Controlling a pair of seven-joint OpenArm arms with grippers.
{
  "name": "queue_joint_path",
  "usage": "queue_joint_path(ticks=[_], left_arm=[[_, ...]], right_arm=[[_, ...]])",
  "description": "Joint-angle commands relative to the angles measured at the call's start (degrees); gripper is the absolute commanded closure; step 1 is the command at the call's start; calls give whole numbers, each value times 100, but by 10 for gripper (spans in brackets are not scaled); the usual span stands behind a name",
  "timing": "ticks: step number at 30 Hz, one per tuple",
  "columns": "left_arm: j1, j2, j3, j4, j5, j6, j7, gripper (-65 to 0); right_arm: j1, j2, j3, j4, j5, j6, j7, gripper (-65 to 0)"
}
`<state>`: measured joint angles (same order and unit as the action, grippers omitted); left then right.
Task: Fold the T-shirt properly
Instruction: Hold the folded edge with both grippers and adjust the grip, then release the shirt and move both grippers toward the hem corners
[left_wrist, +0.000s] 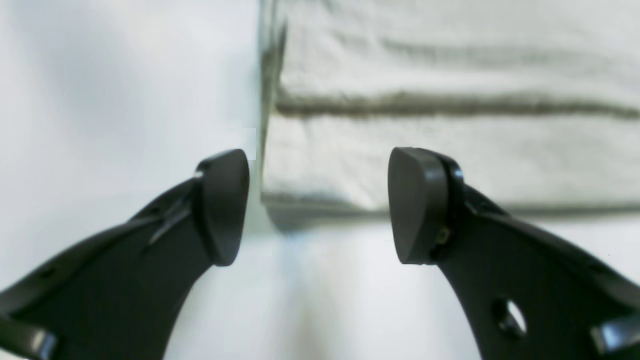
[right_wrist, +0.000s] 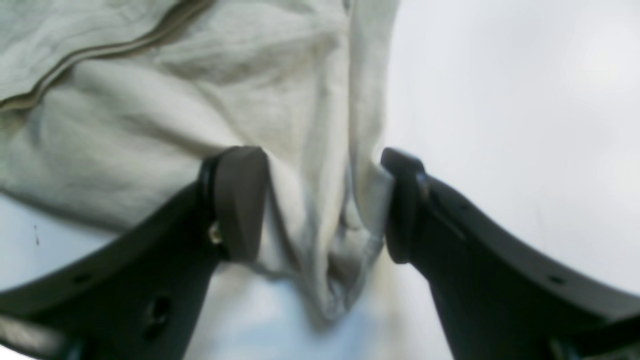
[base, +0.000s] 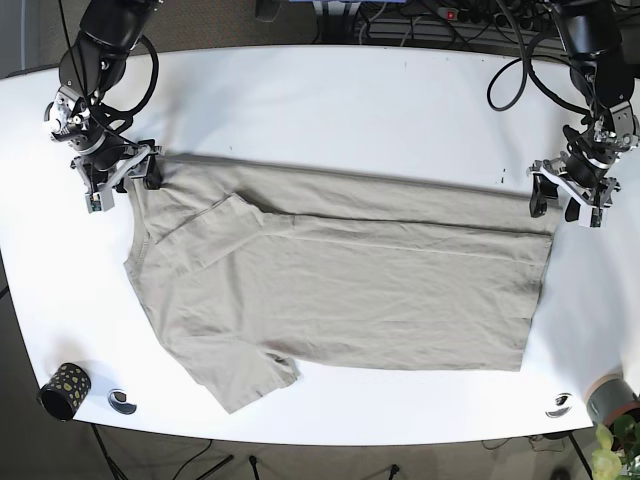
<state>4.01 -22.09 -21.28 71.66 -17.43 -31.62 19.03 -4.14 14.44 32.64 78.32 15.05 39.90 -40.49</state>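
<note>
One T-shirt (base: 340, 290) lies spread across the middle of the white bench (base: 330, 100), its length running side to side in the base view, with the hem at that view's right and the shoulders at its left. The cloth is pale grey-beige, matte and soft, with shallow creases running along its length. Its far long edge looks doubled over in a narrow fold, and one short sleeve (base: 245, 385) sticks out at the near left, flat and roughly trapezoidal.

The right hand (right_wrist: 322, 205) sits at the shirt's far left corner, by the shoulder. Its wrist view shows bunched, wrinkled fabric gathered between the two dark rounded fingertip pads (right_wrist: 240, 200) — cloth lies in the gap, but the hand is not closed on the T-shirt, and a fair width remains between the fingers. A darker seam line runs across the cloth above.

The left hand (left_wrist: 320, 205) is at the far right corner, by the hem. Its fingers stand wide apart with nothing between them; the hemmed corner of the shirt lies just beyond the tips, showing layered edges as dark stripes (the view is blurred, so finer detail is lost). The pads are smooth black plastic, wedge-shaped.

A small dark speckled cup (base: 62, 390) stands at the bench's near left corner — well apart from the shirt.
</note>
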Motion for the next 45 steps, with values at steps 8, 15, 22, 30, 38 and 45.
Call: queue_joint_path(ticks=[8,15,22,30,38,45], left_arm=[[-660,-117,-22,-999,-37,-104,-140,-396],[-889,-117,-22,-1087,-20,-772,-131,-369],[-1249,-117,268,-1588,-20,-790,220,-86],[-1153,-117,295,-1658,-46,-808,229,-3],[-282,-117,145,-638,-55,-808,247,-3],[438,-108,-417,-49,-64,-838,616,-3]], right_arm=[[14,-103,-16,23,-85,10,-184,-328],[23,-112,-16,31,-85,10,-184,-327],[23,-103,-16,40,-85,10,-184,-320],[5,-112,-16,49,-76,10,-193,-65],[-320,-138,2,409,-67,10,-210,-13],[-759,-252,28,1174,-67,10,-483,-11]])
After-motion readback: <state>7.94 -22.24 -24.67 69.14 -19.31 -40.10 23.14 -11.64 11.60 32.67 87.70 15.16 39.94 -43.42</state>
